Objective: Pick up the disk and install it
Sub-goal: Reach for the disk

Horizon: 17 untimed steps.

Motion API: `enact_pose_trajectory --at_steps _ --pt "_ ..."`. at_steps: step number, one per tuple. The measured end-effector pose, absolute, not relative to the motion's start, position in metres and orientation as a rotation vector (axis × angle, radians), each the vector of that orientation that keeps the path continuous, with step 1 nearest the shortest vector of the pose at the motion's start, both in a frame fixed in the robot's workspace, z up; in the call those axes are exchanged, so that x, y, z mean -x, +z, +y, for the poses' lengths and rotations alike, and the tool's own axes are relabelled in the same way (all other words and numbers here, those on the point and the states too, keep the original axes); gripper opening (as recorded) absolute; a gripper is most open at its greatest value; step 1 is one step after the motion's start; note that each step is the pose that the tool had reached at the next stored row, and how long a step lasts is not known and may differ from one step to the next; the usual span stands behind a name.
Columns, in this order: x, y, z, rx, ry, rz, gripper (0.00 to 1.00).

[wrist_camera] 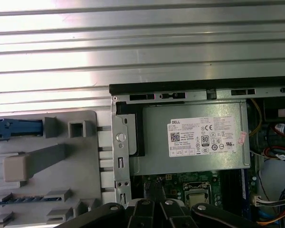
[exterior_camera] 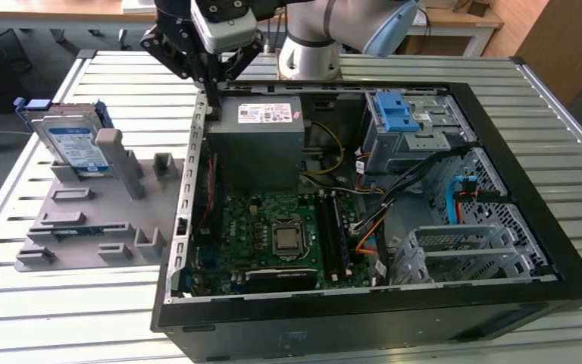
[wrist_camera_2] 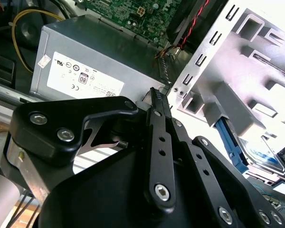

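Disk [exterior_camera: 72,140] upright, white-and-blue label [exterior_camera: 79,150]

arm [exterior_camera: 309,53]: silver-grey tube, pale blue joint cap (usual cobot look tbh)
wrist block [exterior_camera: 225,23]: light grey box
gripper [wrist_camera_2: 155,93]: matte black linkage bars, thin black jaws, shiny silver screw heads at the pivots

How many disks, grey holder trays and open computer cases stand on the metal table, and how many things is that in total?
disk: 1
grey holder tray: 1
open computer case: 1
Total: 3
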<state>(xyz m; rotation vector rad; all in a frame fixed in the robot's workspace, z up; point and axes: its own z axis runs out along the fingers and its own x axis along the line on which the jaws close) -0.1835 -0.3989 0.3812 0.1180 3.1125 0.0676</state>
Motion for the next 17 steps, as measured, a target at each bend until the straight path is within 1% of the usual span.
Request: enact_pose_trajectory --at_steps 17 --pt "0.1874 0.3798 -0.3989 -0.118 0.068 3.112 0.11"
